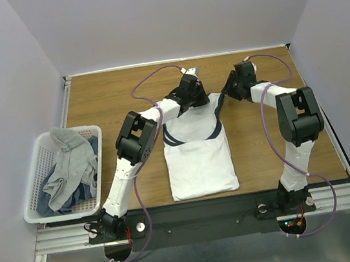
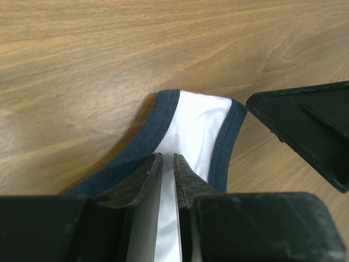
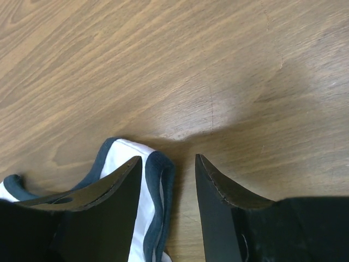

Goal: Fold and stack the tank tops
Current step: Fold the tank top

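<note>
Top external, white tank top [image 1: 200,160] lengthwise near-to-far, hem nearest, left gripper [image 2: 168,157] pinching a strap [image 2: 199,123], right gripper [image 3: 169,159] spread apart.

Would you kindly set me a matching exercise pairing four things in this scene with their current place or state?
Things:
1. white tank top
2. grey tank top
3. left gripper
4. right gripper

Places or states:
A. fingers apart, clamping nothing
B. heaped in the basket
C. laid out on the table
D. fingers shut on navy-edged white cloth

Pairs: 1-C, 2-B, 3-D, 4-A
</note>
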Robot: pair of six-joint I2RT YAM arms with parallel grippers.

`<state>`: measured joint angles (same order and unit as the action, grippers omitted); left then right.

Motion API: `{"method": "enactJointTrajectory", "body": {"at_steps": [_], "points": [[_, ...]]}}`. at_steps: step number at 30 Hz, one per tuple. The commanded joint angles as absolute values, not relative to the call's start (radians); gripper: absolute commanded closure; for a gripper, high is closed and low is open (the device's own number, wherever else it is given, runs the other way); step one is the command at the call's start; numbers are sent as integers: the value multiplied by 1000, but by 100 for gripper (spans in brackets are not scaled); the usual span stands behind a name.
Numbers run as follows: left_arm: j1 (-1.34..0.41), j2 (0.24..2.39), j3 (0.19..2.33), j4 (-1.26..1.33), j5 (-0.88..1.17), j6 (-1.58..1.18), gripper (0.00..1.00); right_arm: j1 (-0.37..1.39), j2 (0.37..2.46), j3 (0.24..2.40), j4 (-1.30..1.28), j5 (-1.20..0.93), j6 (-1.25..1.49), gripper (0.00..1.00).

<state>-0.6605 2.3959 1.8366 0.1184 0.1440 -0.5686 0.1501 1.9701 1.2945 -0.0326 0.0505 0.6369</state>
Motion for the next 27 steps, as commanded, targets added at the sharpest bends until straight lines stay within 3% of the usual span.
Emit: {"method": "enactJointTrajectory", "body": {"at_steps": [1,6,20,27], "points": [[-661,2401,1917,117,158,-548,74,152,1999,1339,41,52,649,51],[-661,2424,1925,115,158,-551,74,152,2013,1333,71,28,666,55],[-660,2456,1944,114,161,-557,75,152,2010,1368,100,-58,722,98],[-661,2457,1950,112,160,-552,75,163,1996,1388,98,-78,784,100]]}}
